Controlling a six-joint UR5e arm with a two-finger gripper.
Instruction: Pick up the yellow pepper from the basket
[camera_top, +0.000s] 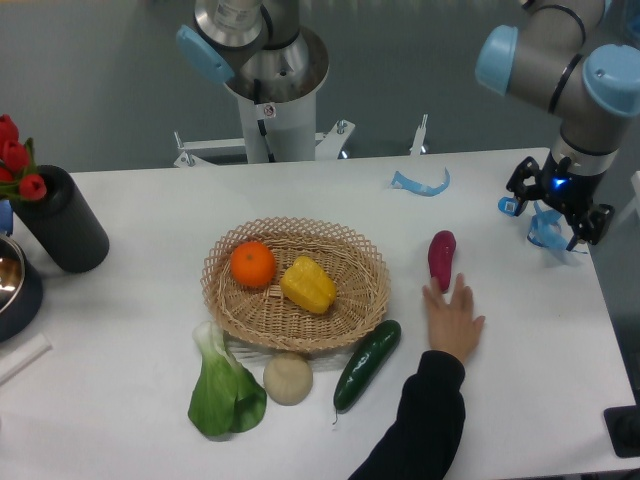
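Observation:
The yellow pepper (308, 284) lies in the middle of the wicker basket (296, 330), just right of a round orange fruit (253, 264). My gripper (556, 214) hangs at the far right of the table, well away from the basket, pointing down. Its dark fingers stand apart with nothing between them.
A person's hand (452, 318) rests on the table right of the basket, next to a purple eggplant (441, 257). A cucumber (367, 364), a beige round vegetable (288, 379) and a leafy green (226, 392) lie in front of the basket. A black vase (60, 218) with red tulips stands at the left.

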